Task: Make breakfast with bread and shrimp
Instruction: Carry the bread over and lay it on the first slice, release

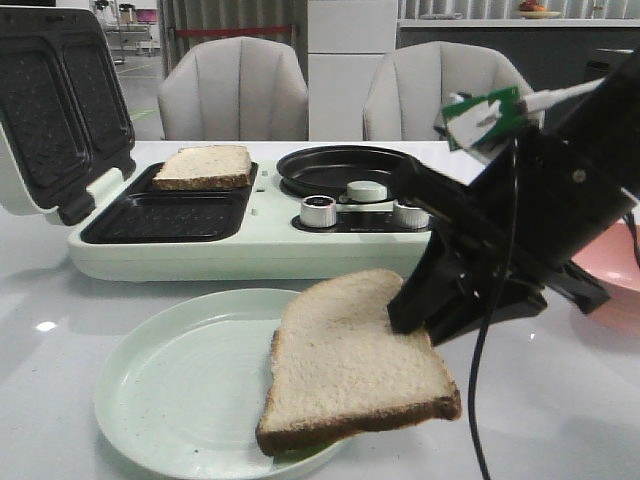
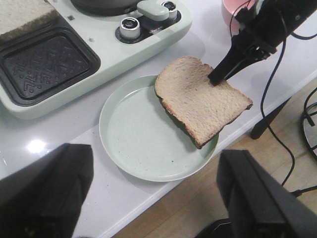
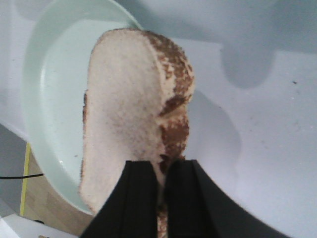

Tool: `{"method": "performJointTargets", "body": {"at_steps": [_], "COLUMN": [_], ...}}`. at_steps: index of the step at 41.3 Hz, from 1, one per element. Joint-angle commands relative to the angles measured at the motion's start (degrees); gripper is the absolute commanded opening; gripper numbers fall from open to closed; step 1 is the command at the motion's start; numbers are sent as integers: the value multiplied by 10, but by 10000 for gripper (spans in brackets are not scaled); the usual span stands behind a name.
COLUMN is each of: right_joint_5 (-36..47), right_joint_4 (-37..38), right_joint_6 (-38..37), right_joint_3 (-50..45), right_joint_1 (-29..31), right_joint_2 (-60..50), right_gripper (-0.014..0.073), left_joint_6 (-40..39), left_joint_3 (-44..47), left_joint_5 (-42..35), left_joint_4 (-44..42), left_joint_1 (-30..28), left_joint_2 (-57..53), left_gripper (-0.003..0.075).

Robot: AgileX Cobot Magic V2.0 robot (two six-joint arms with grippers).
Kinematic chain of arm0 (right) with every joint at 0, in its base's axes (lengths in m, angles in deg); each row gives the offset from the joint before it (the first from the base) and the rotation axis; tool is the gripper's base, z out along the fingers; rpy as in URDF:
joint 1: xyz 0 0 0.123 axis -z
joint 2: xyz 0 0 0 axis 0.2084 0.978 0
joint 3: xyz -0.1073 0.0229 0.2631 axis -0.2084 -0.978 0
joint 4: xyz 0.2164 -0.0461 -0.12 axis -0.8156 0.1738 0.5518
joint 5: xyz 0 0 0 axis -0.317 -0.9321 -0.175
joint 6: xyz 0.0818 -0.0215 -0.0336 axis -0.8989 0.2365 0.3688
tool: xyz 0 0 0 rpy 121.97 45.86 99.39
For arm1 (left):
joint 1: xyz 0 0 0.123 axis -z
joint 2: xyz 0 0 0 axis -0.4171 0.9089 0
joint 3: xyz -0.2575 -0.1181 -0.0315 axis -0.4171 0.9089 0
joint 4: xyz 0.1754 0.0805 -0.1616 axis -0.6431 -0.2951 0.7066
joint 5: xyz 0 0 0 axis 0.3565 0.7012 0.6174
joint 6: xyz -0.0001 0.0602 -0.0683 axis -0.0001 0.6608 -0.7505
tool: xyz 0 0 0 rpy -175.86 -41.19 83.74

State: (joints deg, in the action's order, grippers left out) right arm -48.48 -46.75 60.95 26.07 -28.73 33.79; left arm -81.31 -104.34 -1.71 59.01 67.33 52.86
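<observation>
The white desk (image 1: pixel 60 300) carries everything. On it, toward the back, sits the pale green sandwich maker (image 1: pixel 250 250) with its dark ribbed lid (image 1: pixel 50 110) standing open on the left side. It has two dark wells side by side; one slice (image 1: pixel 205 167) of bread lies in the rear well, and the front well (image 1: pixel 165 217) holds nothing. To the right on the same appliance is a round black pan (image 1: pixel 335 165), with a pale green knob (image 1: pixel 366 191) and two silver dials (image 1: pixel 319 211) in front of it.

Nearer the front edge of the desk is a pale green plate (image 1: pixel 170 390). The second slice (image 1: pixel 345 365) hangs tilted over the plate's right side, its lower crust low over the rim and its far edge raised; whether it touches the plate cannot be told.

The right end effector (image 1: pixel 415 320) reaches down from the right and is clamped on that slice's raised edge; the right wrist view shows its two black fingers (image 3: pixel 141 198) pinched close with the crust between them. A pink dish (image 1: pixel 610 270) lies behind the right arm.

The left end effector (image 2: pixel 153 198) hovers over the desk's front edge, its two dark fingers (image 2: pixel 49 188) spread wide with nothing between them.

No shrimp can be made out in any view.
</observation>
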Motion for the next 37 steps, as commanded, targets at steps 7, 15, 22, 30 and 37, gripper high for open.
{"method": "performJointTargets", "body": {"at_steps": [7, 15, 22, 30, 37], "right_joint_5": [-20, -16, -15, -20, -31], "right_joint_4": [-29, -87, -158, -194, -196], "right_joint_6": [9, 13, 61, 78, 78], "right_joint_3": [13, 50, 130, 268, 390], "right_joint_1": [-1, -1, -6, -39, -52], "right_joint_2": [-132, -146, -101, 7, 120], "right_gripper": [7, 7, 7, 7, 7], "left_joint_6": [-1, -1, -1, -1, -1], "left_joint_3": [-16, -16, -16, -16, -16], "left_joint_5": [-41, -41, -41, -41, -41], "left_joint_4": [1, 1, 1, 1, -8], "left_joint_1": [5, 5, 5, 5, 5], "left_joint_2": [2, 2, 2, 2, 2], "left_gripper": [570, 570, 570, 570, 570]}}
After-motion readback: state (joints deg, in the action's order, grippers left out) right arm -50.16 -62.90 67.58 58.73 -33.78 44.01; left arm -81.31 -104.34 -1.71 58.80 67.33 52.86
